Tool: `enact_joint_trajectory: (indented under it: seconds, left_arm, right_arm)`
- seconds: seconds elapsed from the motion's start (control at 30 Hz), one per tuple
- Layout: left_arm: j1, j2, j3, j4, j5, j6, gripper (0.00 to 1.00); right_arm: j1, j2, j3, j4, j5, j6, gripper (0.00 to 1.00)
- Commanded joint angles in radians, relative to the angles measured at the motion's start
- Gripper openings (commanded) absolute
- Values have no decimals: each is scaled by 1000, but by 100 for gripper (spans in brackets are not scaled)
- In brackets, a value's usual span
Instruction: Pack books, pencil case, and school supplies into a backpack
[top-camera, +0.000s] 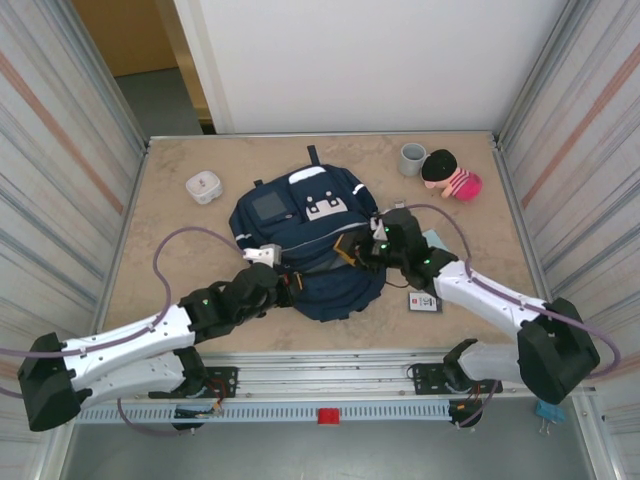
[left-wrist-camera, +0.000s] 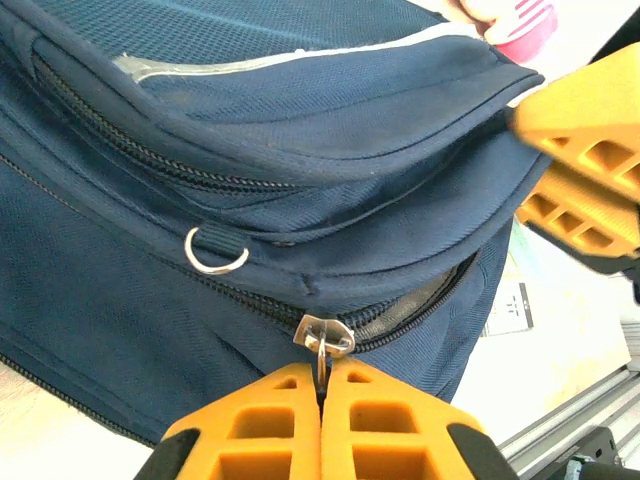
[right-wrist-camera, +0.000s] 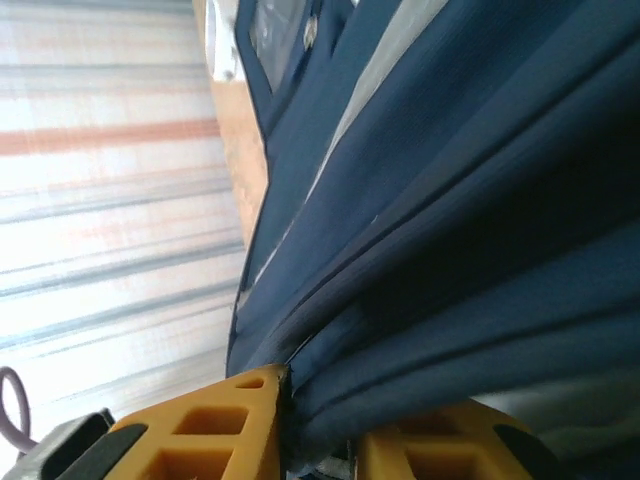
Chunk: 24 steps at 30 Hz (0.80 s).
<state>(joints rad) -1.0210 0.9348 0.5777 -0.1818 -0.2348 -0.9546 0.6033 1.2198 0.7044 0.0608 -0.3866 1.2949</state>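
On the near half of the backpack (top-camera: 305, 240), the right gripper (right-wrist-camera: 315, 420) pinches its fabric while the left gripper (left-wrist-camera: 322, 405), clamped on the small zipper pull (left-wrist-camera: 326, 338), should draw steadily along the track, never upward.

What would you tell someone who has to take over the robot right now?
Left gripper: shut on the zipper pull of the backpack.
Right gripper: pinching a fold of the backpack's fabric.
Teal book and black card: on the table, right of the backpack, not packed.
Done: zipper open a little way.
Left: open it wide, put the things in, zip up.
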Motion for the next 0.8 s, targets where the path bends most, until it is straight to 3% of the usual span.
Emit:
enact_joint_trajectory:
  seconds: [0.0, 0.03, 0.1, 0.33, 0.57, 0.77]
  left_arm:
    - [16, -21, -22, 36, -16, 25, 0]
    - [20, -12, -18, 61, -5, 47, 0]
    - [27, 10, -6, 95, 17, 73, 0]
    - [35, 67, 19, 188, 91, 114, 0]
    - [62, 37, 5, 136, 61, 128, 0]
    - [227, -21, -48, 101, 161, 169, 0]
  right_arm:
    - [-22, -39, 26, -75, 19, -54, 41]
    - [-4, -36, 25, -62, 30, -44, 49]
    - [39, -20, 21, -19, 56, -12, 55]
    - [160, 98, 8, 143, 133, 73, 58]
    - [156, 97, 43, 96, 137, 26, 16]
    - [86, 33, 81, 10, -7, -83, 5]
